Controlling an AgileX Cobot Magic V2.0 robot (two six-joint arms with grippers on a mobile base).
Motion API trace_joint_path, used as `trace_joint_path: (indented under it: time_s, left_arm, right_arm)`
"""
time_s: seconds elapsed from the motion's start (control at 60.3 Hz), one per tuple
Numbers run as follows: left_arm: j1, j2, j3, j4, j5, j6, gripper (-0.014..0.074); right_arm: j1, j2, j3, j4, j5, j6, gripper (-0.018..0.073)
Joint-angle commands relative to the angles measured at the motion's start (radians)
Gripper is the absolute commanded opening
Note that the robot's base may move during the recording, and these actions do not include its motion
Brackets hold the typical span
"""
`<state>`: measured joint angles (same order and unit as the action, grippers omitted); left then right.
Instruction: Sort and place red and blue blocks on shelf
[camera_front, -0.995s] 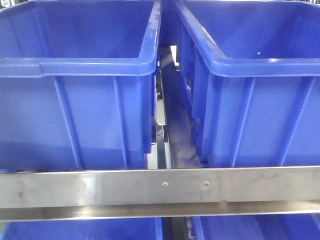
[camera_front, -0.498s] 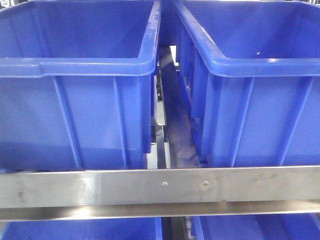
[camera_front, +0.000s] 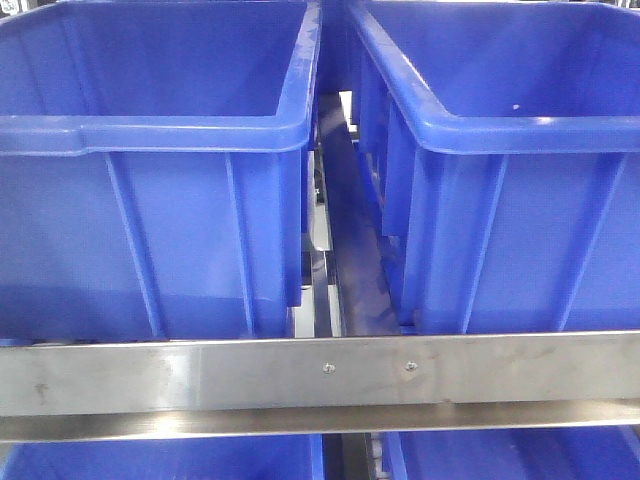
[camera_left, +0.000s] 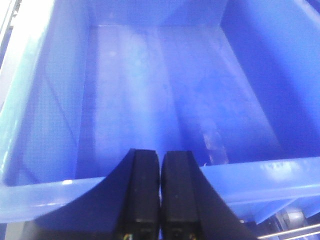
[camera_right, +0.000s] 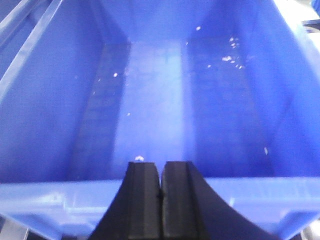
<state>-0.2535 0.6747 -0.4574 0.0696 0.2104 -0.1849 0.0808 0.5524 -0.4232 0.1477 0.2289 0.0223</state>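
Two clenched claws, left (camera_left: 160, 192) and right (camera_right: 160, 200), over bins; front view only: shelf rail (camera_front: 320, 372).

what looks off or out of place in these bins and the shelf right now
Nothing is spilled or broken. The odd part: both grippers are shut with nothing between the fingers, the left gripper over one blue bin and the right gripper over another, and no red or blue block shows anywhere. The shelf rail sits level.

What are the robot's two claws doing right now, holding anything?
Left gripper: closed, holding nothing, above a blue bin.
Right gripper: closed, holding nothing, above another blue bin.
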Motion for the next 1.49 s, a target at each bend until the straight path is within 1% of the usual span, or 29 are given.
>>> trace_joint_path:
  time_s: [0.0,1.261,1.36,1.476]
  left_arm:
    - [-0.007,-0.006,-0.029,0.001,-0.09,-0.01,0.0124]
    - [-0.007,-0.006,-0.029,0.001,-0.088,-0.01,0.0124]
    - [-0.007,-0.006,-0.029,0.001,-0.088,-0.01,0.0124]
    - [-0.007,-0.006,-0.029,0.001,-0.088,-0.01,0.0124]
  right_arm:
    - [0.0,-0.004,-0.027,-0.009,-0.082,-0.005,0.0053]
    - [0.0,-0.005,-0.027,-0.009,-0.065,-0.005,0.0053]
    - [-0.007,-0.053,-0.019,-0.031,-0.065,-0.005,0.0053]
    - [-0.013,-0.112,0.026,-0.032,-0.084,-0.005,0.0053]
